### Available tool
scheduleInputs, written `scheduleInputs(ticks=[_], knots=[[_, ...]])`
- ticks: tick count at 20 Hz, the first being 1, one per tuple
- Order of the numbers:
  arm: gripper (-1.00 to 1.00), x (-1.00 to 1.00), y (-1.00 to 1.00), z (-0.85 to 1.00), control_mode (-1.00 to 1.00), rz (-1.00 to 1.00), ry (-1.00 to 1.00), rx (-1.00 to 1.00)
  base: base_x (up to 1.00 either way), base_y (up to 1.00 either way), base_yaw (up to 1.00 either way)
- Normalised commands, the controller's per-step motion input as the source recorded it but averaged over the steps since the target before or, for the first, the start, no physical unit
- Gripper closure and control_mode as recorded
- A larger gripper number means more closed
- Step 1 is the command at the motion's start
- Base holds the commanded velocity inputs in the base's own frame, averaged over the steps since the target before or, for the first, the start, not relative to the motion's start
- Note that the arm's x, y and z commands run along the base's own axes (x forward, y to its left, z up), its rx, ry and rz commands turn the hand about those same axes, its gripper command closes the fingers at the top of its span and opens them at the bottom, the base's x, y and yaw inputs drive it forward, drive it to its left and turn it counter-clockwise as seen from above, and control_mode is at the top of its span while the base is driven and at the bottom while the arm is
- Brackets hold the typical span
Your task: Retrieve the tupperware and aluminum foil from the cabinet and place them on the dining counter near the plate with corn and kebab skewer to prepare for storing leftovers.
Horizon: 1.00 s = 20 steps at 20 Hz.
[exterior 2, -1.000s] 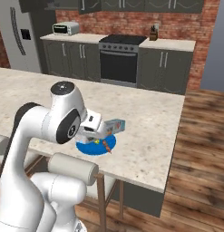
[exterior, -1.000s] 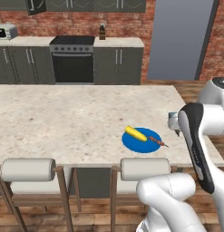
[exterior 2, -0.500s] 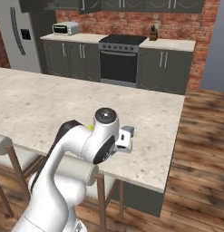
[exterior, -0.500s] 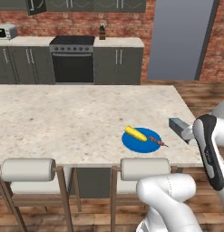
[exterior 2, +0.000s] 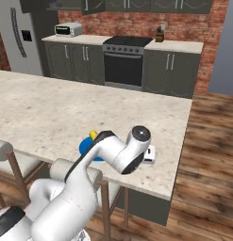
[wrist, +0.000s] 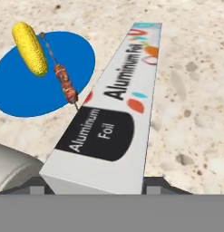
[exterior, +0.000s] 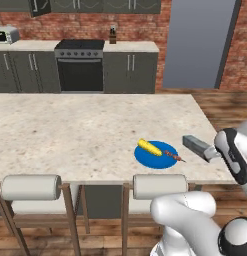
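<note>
Aluminum foil, clamped by end effector, hangs beside plate near counter edge.

Matt white carton of aluminum foil over speckled stone dining counter

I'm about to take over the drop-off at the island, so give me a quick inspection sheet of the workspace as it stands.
Surface: dining counter, beige speckled stone, mostly bare.
Job's things: aluminum foil carton over the counter, beside the blue plate; whether it rests on the stone cannot be told. Plate carries corn and kebab skewer. Tupperware: nothing seen. Wall cabinet along the top edge.
Clutter: nothing seen on the island.
End effector: gripper has a finger either side of the carton's near end.
Cables: nothing seen.
Surroundings: two white-cushioned stools, stove, toaster oven, wood floor.
</note>
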Motion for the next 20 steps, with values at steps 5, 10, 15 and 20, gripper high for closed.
scheduleInputs(ticks=[5,10,15,20], knots=[[1.00,0.79,-0.06,-0.55,-1.00,0.04,0.05,0.00,0.00,0.00,0.00],[1.00,0.59,-0.04,-0.69,-1.00,0.05,0.03,0.00,0.00,0.00,0.00],[-1.00,-0.01,0.50,-0.39,-1.00,0.07,0.06,-0.03,0.00,0.00,0.00],[-1.00,-0.35,0.80,0.00,-1.00,0.03,0.12,-0.07,0.00,0.00,0.00]])
